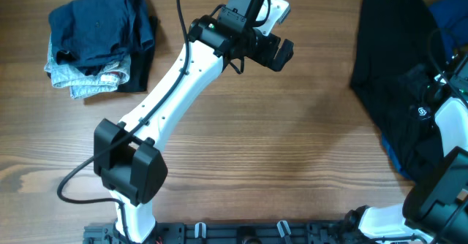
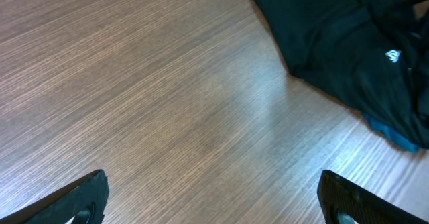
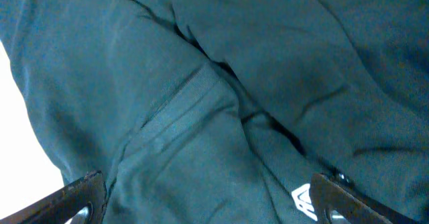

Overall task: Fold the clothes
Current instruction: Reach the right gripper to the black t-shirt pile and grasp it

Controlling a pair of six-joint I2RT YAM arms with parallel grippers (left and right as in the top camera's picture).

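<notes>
The clothes, a large black shirt [image 1: 391, 61], lie crumpled along the table's right side, with a small white logo [image 1: 422, 112] showing. My left gripper [image 1: 281, 54] hovers open over bare wood at mid-table, well left of the shirt. In the left wrist view its fingers [image 2: 80, 197] stand wide apart, with the shirt [image 2: 348, 43] at the upper right. My right gripper [image 3: 209, 200] is open just above the shirt's folds [image 3: 221, 96]. The logo [image 3: 303, 200] sits by its right finger [image 3: 345, 200]. Nothing is held between either pair of jaws.
A folded stack of navy and pale denim garments [image 1: 99, 36] lies at the far left. A bright blue garment [image 1: 450, 14] sits under and behind the black shirt, with a blue edge [image 2: 402, 138] peeking out. Bare wooden table [image 1: 292, 142] lies between.
</notes>
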